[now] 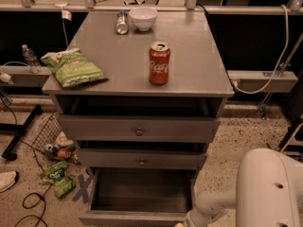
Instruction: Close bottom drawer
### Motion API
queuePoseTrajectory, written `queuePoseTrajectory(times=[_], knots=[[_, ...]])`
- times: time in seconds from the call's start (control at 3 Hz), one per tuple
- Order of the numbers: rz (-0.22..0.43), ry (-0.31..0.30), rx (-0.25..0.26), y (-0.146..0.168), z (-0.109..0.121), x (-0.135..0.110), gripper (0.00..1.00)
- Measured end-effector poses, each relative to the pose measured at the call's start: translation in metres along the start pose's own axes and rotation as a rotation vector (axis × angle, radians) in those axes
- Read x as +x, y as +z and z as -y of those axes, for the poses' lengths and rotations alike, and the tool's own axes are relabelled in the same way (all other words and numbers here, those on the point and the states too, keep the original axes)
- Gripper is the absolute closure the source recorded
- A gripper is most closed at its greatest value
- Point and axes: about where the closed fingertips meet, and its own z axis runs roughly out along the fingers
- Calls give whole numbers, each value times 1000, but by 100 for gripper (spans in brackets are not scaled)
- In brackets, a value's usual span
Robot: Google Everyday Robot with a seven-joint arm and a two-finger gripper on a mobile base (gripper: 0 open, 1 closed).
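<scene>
The bottom drawer (141, 191) of the grey cabinet (199, 74) stands pulled far out, its dark boxy inside showing. Its front panel (132, 219) lies along the lower edge of the view and its knob is out of view. The middle drawer (142, 160) and the top drawer (138, 127) are each pulled out a little. My white arm (213, 205) reaches in from the lower right. My gripper (185, 222) is at the right end of the bottom drawer's front panel, mostly cut off by the view's lower edge.
On the cabinet top are a red cola can (159, 63), a green chip bag (73, 68), a white bowl (143, 18) and a lying silver can (121, 22). A wire basket (49, 131), green wrappers (57, 178) and cables lie on the floor at left.
</scene>
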Motion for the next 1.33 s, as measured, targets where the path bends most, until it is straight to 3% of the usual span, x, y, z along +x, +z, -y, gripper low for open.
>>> queuePoseTrajectory(times=[0.33, 0.67, 1.33], knots=[[0, 0, 0, 0, 0, 0, 0], [-3, 0, -2, 1, -1, 1, 18], [-8, 0, -5, 4, -2, 4, 64]])
